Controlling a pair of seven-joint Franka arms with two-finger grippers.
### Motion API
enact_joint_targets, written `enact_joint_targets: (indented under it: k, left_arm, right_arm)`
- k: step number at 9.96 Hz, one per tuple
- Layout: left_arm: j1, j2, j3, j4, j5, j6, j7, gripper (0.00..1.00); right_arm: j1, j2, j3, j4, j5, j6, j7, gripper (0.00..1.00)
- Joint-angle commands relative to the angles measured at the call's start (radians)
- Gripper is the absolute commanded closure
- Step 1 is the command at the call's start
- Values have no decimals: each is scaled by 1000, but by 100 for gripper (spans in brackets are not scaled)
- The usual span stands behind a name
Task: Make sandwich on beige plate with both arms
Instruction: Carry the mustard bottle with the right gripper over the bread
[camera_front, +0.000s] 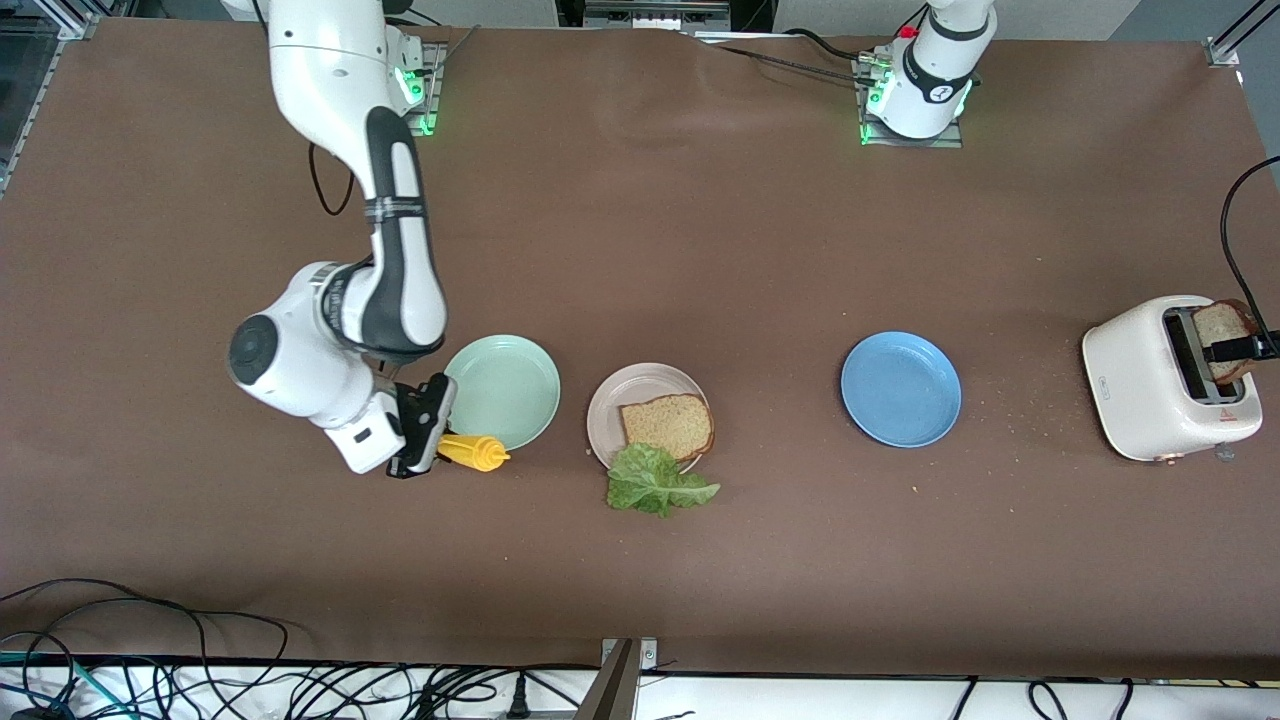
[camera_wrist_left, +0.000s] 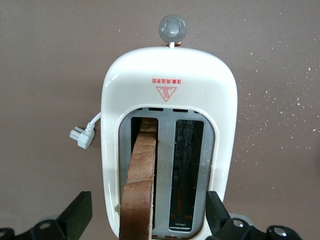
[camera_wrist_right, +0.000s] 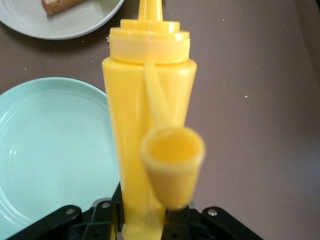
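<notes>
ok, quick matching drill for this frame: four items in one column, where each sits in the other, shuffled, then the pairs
1. yellow squeeze bottle
2. bread slice
3. second bread slice
4. lettuce leaf

A. in a toaster slot
B. flat on the beige plate
C. in the right gripper, beside the mint green plate
D. overlapping the beige plate's rim, nearer the front camera than the bread

Pairs: 1-C, 2-B, 3-A, 4-D

Mint plate (camera_front: 503, 390) hems the yellow bottle (camera_front: 473, 452) — open table toward the camera.
</notes>
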Motion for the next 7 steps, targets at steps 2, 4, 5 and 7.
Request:
enact_joint_targets:
  k: [2,4,5,7]
  left_arm:
    - [9,-34,-10,-36,15,14,20,0]
    - [9,-34,-10,-36,15,14,20,0]
    - [11,-34,-10,-36,15,14,22,0]
    - [9,-34,-10,-36,16,13,22,0]
  right_arm:
    - [120,12,-19,4,-282,62,363,83]
    - [154,29,-16,58,-417,56,533,83]
    - [174,30,-14,64,-466,54,630,82]
    - [227,39,-16,67,-583,54,809,82]
